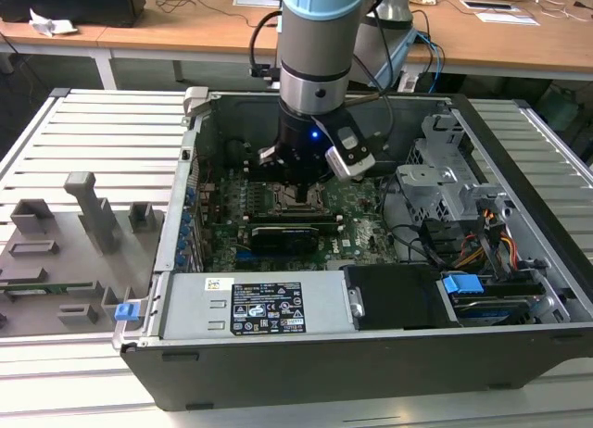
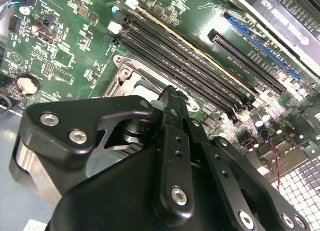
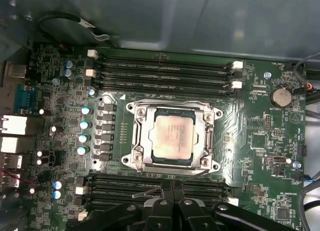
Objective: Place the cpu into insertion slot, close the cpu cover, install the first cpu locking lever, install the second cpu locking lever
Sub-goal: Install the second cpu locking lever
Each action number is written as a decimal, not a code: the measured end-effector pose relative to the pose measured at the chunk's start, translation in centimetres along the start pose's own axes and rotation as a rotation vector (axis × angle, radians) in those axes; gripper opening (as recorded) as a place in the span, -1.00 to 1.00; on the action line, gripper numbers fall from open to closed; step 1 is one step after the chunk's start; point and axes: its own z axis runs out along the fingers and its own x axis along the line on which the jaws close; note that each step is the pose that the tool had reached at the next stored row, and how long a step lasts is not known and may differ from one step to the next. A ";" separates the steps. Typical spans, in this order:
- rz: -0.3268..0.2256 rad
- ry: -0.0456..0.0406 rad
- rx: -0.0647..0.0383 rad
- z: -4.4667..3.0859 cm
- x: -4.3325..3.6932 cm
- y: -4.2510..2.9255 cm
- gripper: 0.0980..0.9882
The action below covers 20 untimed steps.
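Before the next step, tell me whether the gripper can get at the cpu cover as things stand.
Probably yes. In the first wrist view the gripper sits right beside the cpu cover, which lies closed over the cpu, with nothing between them.

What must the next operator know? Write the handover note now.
The gripper is shut, low at the slot's edge; it pinches no lever.
The cpu sits in the slot.
The cover lies flat around the cpu.
Done: cpu placed, cover closed.
Left: both locking levers; I cannot tell that either is latched.
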 end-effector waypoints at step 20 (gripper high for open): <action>0.001 -0.0041 -0.061 0.98 1.67 -1.06 -0.98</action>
